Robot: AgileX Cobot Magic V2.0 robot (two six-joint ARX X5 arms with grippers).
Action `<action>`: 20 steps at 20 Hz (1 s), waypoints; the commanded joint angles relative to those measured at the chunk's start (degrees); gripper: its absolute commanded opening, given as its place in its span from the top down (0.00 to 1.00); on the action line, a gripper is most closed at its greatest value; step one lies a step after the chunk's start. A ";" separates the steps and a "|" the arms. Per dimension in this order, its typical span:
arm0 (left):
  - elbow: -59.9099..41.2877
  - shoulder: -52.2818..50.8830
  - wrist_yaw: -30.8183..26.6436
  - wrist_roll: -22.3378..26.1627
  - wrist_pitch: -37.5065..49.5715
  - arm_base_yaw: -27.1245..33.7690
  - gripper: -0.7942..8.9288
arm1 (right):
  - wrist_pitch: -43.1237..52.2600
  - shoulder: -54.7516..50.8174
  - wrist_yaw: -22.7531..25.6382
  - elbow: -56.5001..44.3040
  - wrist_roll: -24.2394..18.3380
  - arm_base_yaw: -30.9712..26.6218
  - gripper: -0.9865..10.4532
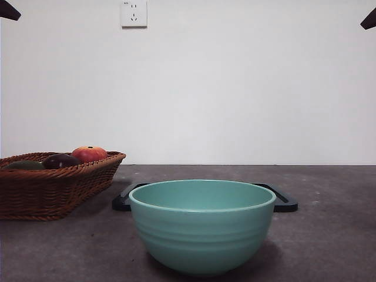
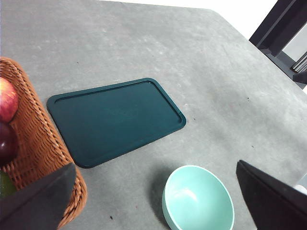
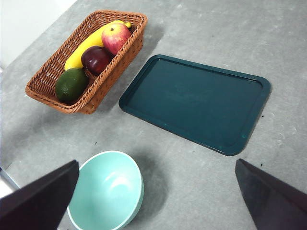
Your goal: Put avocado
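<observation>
The avocado [image 3: 71, 84], dark green and oval, lies at one end of a brown wicker basket [image 3: 103, 72]. In the front view the avocado [image 1: 24, 165] just peeks over the basket [image 1: 53, 191] rim at the far left. Only a green sliver of the avocado [image 2: 5, 184] shows in the left wrist view. My left gripper [image 2: 155, 164] hangs open high above the table, holding nothing. My right gripper [image 3: 157, 161] is likewise open and empty, well above the table and away from the basket.
A yellow banana [image 3: 88, 45], a red apple [image 3: 116, 37] and a dark purple fruit [image 3: 96, 58] share the basket. A dark green tray [image 3: 196, 103] lies flat mid-table. A mint-green bowl [image 1: 202, 226] stands in front of it.
</observation>
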 commanded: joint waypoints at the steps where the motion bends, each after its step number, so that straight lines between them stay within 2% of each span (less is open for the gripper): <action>1: 1.09 0.09 0.26 -0.09 0.57 -0.26 0.34 | 0.57 0.24 0.15 1.01 -0.63 0.31 0.46; 5: 1.09 1.01 -2.10 -1.92 -2.58 -0.07 0.35 | 1.88 0.24 0.00 1.01 -0.63 0.31 0.46; 8: 1.11 4.42 -10.47 -2.95 -6.99 -0.04 0.35 | 3.02 0.24 0.00 1.01 -0.63 0.31 0.46; 10: 1.11 8.50 -15.47 -4.15 -8.66 -0.04 0.35 | 3.10 0.24 -0.20 1.01 -0.63 0.31 0.46; 14: 2.56 19.26 -19.98 -5.86 -9.62 0.83 0.35 | 3.08 0.24 -0.20 1.01 -0.63 0.31 0.46; 20: 8.92 37.03 -24.00 -2.69 -9.07 3.74 0.35 | 3.06 0.24 -0.20 1.01 -0.61 0.31 0.46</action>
